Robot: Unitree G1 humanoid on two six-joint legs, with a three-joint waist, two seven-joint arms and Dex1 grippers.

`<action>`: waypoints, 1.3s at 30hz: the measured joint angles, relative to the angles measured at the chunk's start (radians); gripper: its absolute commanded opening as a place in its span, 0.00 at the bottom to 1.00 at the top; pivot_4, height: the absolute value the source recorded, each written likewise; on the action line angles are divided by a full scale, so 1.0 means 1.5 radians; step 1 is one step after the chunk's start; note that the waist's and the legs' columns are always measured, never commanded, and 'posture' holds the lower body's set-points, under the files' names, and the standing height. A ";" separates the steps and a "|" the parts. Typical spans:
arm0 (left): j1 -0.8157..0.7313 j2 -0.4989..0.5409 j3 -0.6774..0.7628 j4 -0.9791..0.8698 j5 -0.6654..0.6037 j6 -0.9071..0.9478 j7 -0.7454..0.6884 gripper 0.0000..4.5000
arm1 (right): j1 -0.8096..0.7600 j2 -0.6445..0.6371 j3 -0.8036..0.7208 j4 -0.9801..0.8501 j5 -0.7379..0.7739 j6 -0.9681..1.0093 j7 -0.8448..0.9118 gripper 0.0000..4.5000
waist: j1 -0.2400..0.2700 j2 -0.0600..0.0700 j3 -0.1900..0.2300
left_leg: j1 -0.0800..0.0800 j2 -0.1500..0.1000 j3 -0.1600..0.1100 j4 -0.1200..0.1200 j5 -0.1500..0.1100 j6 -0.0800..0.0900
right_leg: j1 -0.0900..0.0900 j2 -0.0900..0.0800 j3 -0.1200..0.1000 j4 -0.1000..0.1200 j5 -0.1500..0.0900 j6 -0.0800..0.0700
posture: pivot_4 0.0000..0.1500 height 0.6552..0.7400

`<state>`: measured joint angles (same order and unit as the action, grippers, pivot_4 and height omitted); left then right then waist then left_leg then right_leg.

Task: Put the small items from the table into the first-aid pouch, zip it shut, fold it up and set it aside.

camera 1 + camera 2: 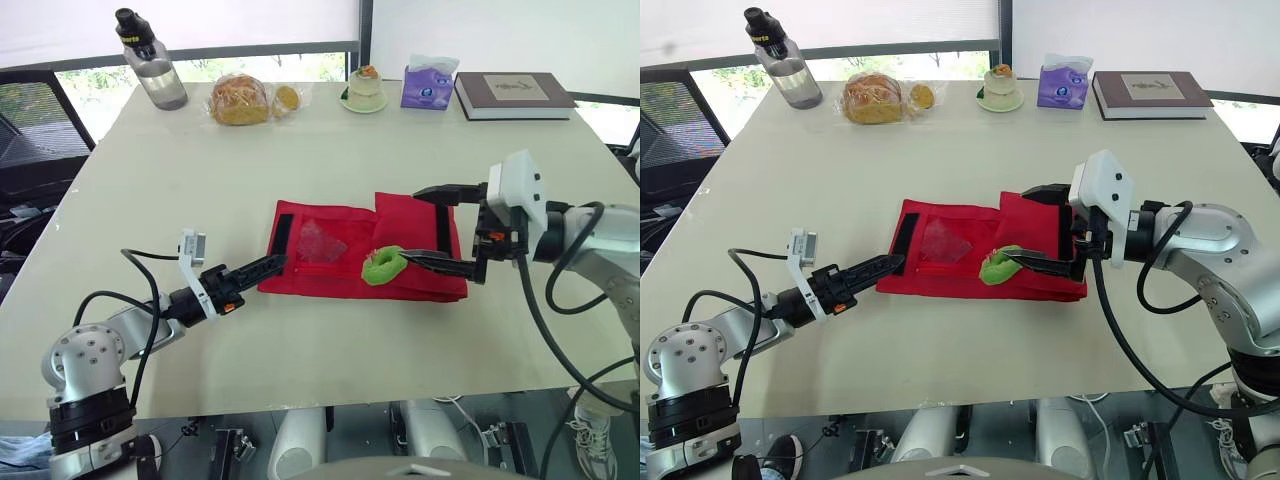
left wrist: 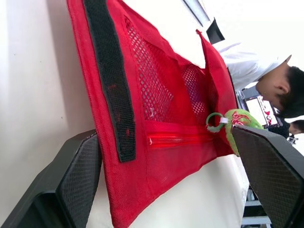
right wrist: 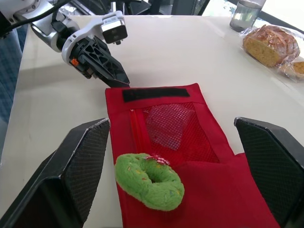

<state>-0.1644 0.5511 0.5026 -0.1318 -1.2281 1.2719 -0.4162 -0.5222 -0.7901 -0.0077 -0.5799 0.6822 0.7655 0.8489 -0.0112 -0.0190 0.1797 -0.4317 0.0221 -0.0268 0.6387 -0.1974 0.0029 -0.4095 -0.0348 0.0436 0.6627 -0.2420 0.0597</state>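
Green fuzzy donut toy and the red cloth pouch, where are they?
Green fuzzy donut toy (image 3: pixel 166 194): right wrist view, its plush rim.
Red cloth pouch (image 1: pixel 320 280): left eye view, its lower panel.

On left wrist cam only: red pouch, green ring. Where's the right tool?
Observer: The right tool is open over the right end of the pouch. Its lower finger tip is beside the green plush ring, not gripping it.
Operator: Ring stowed yet?
Observer: No. It lies on top of the pouch at the near edge, outside the mesh pocket.
Operator: What's past the pouch?
Observer: At the far edge of the table there's a water bottle, bagged bread, a tissue pack and a book.
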 measured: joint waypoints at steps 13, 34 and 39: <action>0.035 -0.008 0.028 -0.002 -0.069 -0.029 0.032 0.03 | -0.023 0.009 0.000 0.002 0.021 0.011 -0.015 1.00 | 0.000 0.000 0.000 | 0.000 0.000 0.000 0.000 0.000 0.000 | 0.000 0.000 0.000 0.000 0.000 -0.001 | 1.00 1.00; 0.108 0.147 0.059 -0.006 -0.041 -0.102 -0.156 0.00 | -0.003 0.079 0.106 0.145 -0.096 -0.078 0.005 0.52 | -0.003 0.000 0.000 | 0.000 0.000 0.001 -0.001 0.000 0.000 | -0.001 0.000 0.000 0.000 -0.001 -0.003 | 1.00 1.00; 0.054 0.206 0.042 -0.014 -0.034 -0.105 -0.240 0.00 | -0.024 0.121 0.197 0.242 -0.204 -0.155 0.020 0.02 | -0.001 -0.002 0.000 | 0.000 0.000 0.001 -0.001 0.000 0.000 | -0.001 0.000 0.000 0.000 -0.001 -0.003 | 1.00 1.00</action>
<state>-0.0831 0.8597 0.5655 -0.1521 -1.2794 1.1138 -0.7756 -0.5582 -0.6085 0.2882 -0.2166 0.3764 0.5335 0.8783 -0.0127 -0.0216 0.1792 -0.4321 0.0225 -0.0254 0.6376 -0.1975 0.0028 -0.4113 -0.0345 0.0437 0.6622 -0.2442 0.0557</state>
